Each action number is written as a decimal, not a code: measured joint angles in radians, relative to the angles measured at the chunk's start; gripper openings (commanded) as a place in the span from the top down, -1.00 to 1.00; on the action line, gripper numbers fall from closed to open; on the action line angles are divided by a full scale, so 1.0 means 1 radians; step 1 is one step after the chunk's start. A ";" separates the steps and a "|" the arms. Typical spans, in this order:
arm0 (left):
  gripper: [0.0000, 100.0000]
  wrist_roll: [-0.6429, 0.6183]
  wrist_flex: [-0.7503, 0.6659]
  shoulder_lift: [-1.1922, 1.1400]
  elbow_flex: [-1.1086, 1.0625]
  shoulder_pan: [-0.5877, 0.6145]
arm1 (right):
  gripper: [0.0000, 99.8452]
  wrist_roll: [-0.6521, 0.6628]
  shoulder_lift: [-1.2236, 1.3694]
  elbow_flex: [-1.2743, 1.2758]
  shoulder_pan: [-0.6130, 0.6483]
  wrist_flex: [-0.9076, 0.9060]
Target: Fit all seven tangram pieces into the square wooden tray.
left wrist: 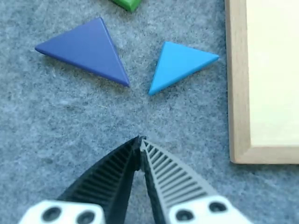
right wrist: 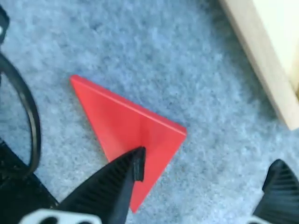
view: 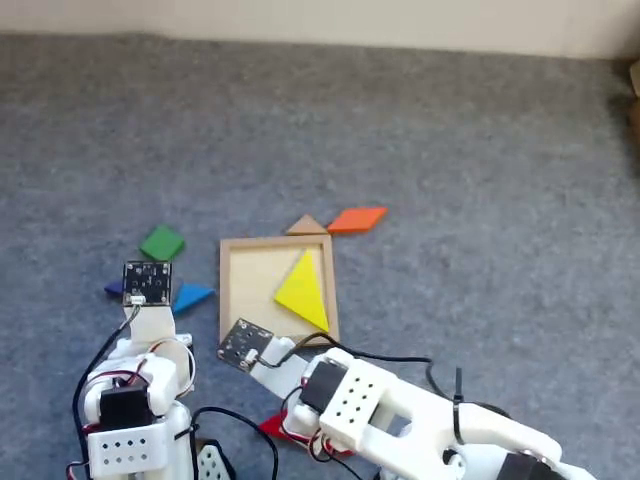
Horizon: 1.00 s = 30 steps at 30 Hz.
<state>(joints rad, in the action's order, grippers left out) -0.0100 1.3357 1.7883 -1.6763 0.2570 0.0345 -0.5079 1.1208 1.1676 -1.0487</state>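
Just one piece in the tray so far, the other six are on the carpet

Your yellow triangle lies in the tray, long edge running near-to-far, sharp tip toward the far rim. Your right gripper hangs with its fingers apart, one over the red triangle, just off the tray's near corner, arm stretched low. Your left gripper, fingers together, points down near the dark blue triangle and light blue triangle.
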 measured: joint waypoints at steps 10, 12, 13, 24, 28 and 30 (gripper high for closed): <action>0.97 0.000 0.000 0.000 0.000 0.000 | 0.22 -0.005 -0.002 0.009 -0.106 0.055; 0.97 0.000 0.000 0.000 0.000 0.000 | 0.22 -0.005 -0.002 0.009 -0.160 0.080; 0.97 0.000 0.000 0.000 0.000 0.000 | 0.22 -0.006 -0.002 0.009 -0.186 0.086; 0.97 0.000 0.000 0.000 0.000 0.000 | 0.22 0.101 0.000 0.017 -0.437 0.107; 0.97 0.000 0.000 0.000 0.000 0.000 | 0.22 0.141 0.014 0.026 -0.559 0.106; 0.97 0.000 0.000 0.000 0.000 0.000 | 0.22 0.147 0.014 0.028 -0.598 0.100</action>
<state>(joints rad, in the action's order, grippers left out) -0.0100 1.3357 1.7883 -1.6763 0.2570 0.1818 -0.4941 1.1485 0.5692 -0.9490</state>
